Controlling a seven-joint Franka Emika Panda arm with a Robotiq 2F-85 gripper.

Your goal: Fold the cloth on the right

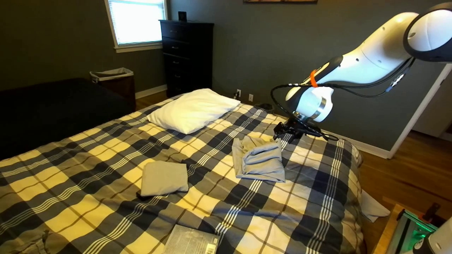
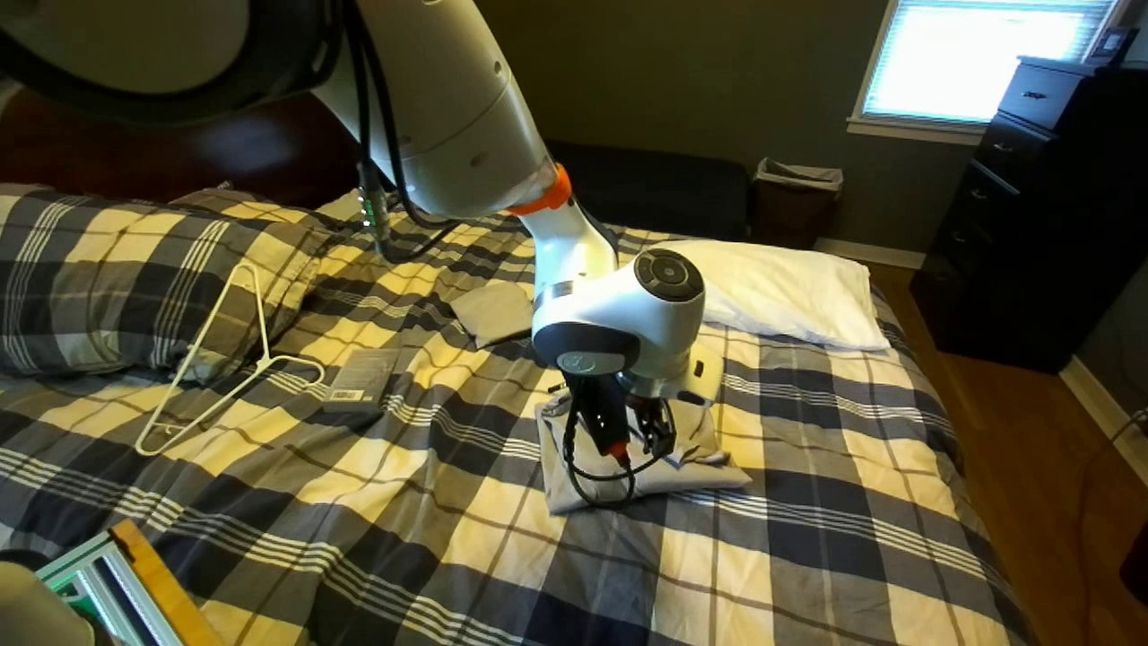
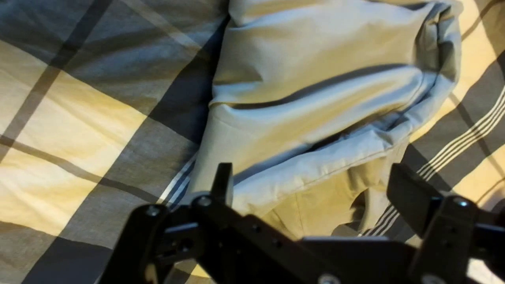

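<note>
Hand (image 3: pixel 311 187) gaped wide; cloth (image 3: pixel 307 118) lay rumpled at wrist-view 12 o'clock. Shallow pinch risked slipping, bunching it further.

In both exterior views the window (image 1: pixel 137 22) blows out to flat white near the top, the dresser (image 1: pixel 188 60) beside it sinks toward black, and the wall (image 1: pixel 300 46) is dim. A warm yellow cast lies on the bed (image 1: pixel 212 176), and in an exterior view the arm (image 1: pixel 381 53) gleams near-white at upper right. Fabric detail looks slightly soft in the wrist view, where the cloth (image 3: pixel 311 55) shows bluish highlights with dark shadows in its creases and the jaws stand nearly black along the bottom.
</note>
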